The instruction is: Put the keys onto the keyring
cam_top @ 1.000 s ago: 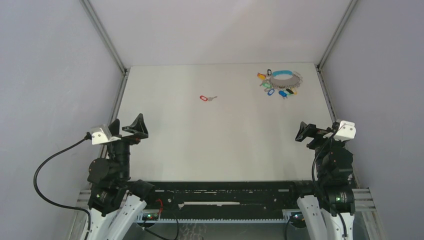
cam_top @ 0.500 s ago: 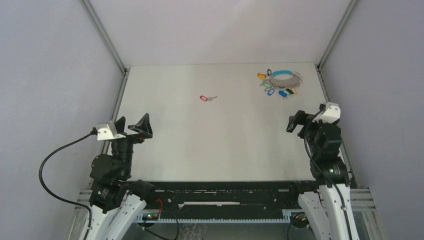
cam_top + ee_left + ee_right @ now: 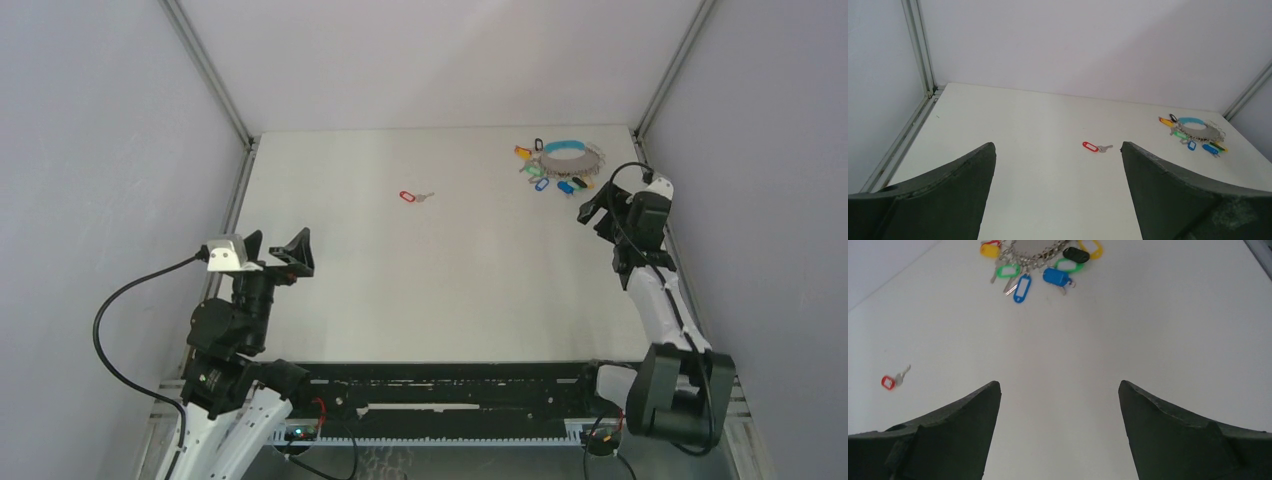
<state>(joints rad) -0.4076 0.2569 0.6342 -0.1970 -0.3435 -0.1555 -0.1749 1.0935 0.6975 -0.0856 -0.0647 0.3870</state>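
Observation:
The key (image 3: 410,196), small and silver with a red oval tag, lies flat near the middle of the white table; it also shows in the left wrist view (image 3: 1093,146) and at the left of the right wrist view (image 3: 890,381). At the far right corner lies the keyring (image 3: 567,155), a light-blue and grey mesh ring with several coloured tagged keys round it (image 3: 1198,129) (image 3: 1038,247). My left gripper (image 3: 280,245) (image 3: 1057,146) hovers open at the near left, far from the key. Just short of the keyring, my right gripper (image 3: 598,208) (image 3: 1058,383) is open and holds nothing.
Grey walls enclose the table on three sides. Aluminium frame rails (image 3: 240,190) (image 3: 655,190) run along its left and right edges. The arm bases and a black cable track (image 3: 450,385) sit at the near edge.
The right arm has stretched forward from the near right toward the keyring. The left gripper has drifted a little to the right. The key and the keyring have not moved.

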